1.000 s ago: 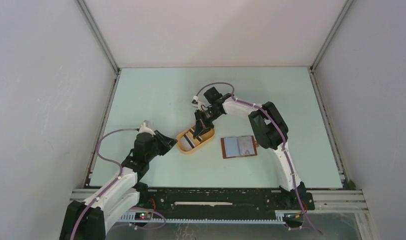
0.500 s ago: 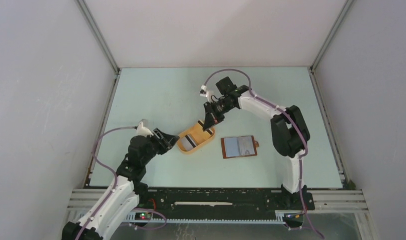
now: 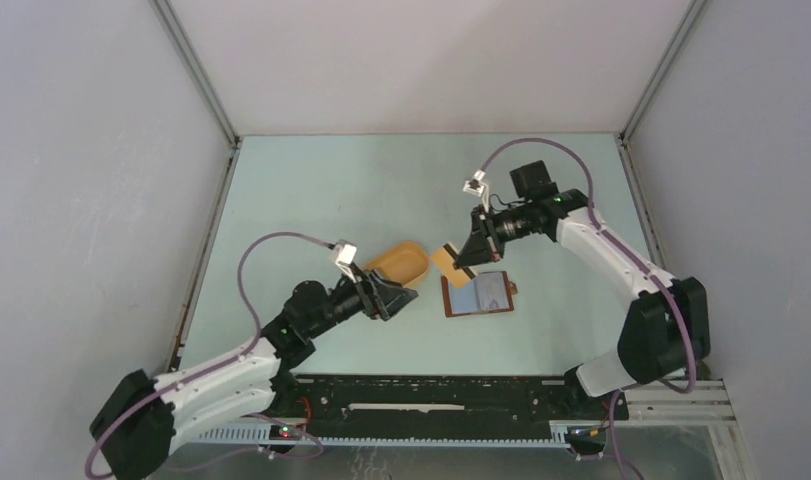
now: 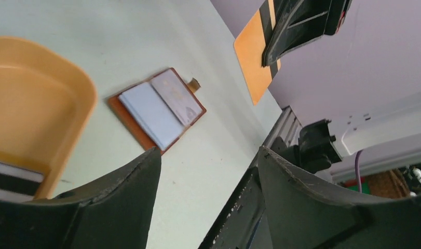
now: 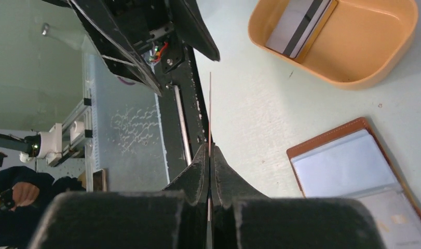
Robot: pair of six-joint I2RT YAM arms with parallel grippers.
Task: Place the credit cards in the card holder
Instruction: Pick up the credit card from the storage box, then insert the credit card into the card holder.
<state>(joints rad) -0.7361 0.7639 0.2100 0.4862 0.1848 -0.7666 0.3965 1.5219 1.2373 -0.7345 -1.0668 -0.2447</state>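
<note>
My right gripper (image 3: 472, 254) is shut on a credit card (image 3: 447, 264) with an orange face and a dark stripe, held in the air just up-left of the card holder (image 3: 478, 294). The right wrist view shows that card (image 5: 209, 104) edge-on between the shut fingers. The card holder lies open and flat, reddish-brown with pale blue-grey inner pages (image 4: 159, 106). More credit cards (image 5: 297, 27) lie in the orange tray (image 3: 406, 258). My left gripper (image 3: 398, 297) is open and empty at the tray's near side, its fingers (image 4: 140, 176) pointing toward the card holder.
The black rail (image 3: 431, 395) with the arm bases runs along the near edge. Grey walls and metal frame posts (image 3: 196, 75) close in the pale green table (image 3: 311, 190) on three sides.
The right gripper lifted the card out of the tray and carried it right, to beside the card holder. The left arm swung right along the tray's near side and its jaws opened.
</note>
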